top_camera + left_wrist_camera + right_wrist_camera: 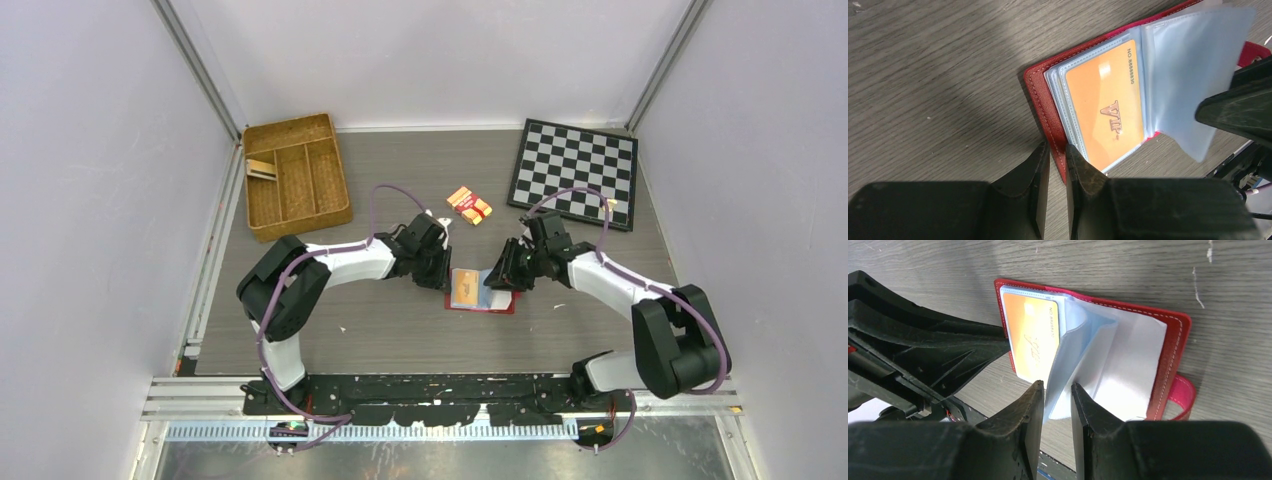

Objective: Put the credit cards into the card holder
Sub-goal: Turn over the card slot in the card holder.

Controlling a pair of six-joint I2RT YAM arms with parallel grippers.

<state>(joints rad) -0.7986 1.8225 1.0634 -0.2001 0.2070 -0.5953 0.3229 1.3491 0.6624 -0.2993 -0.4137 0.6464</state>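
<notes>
The dark-red card holder (498, 304) lies open on the table between both arms. An orange credit card (1103, 105) marked VIP sits inside a clear sleeve on its left half, and shows again as the card (1030, 340) in the right wrist view. My left gripper (1058, 152) is slightly open at the edge of the red cover (1040, 95). My right gripper (1057, 390) is opening at a bluish plastic sleeve (1083, 350), which stands lifted and curved above the holder. The snap tab (1184, 395) sticks out at the holder's right side.
An orange-and-red banded pack (469, 205) lies behind the holder. A brown wicker divided tray (297, 176) stands at the back left, with thin tan flat pieces (262, 168) in its left compartment. A chessboard (574, 172) lies at the back right.
</notes>
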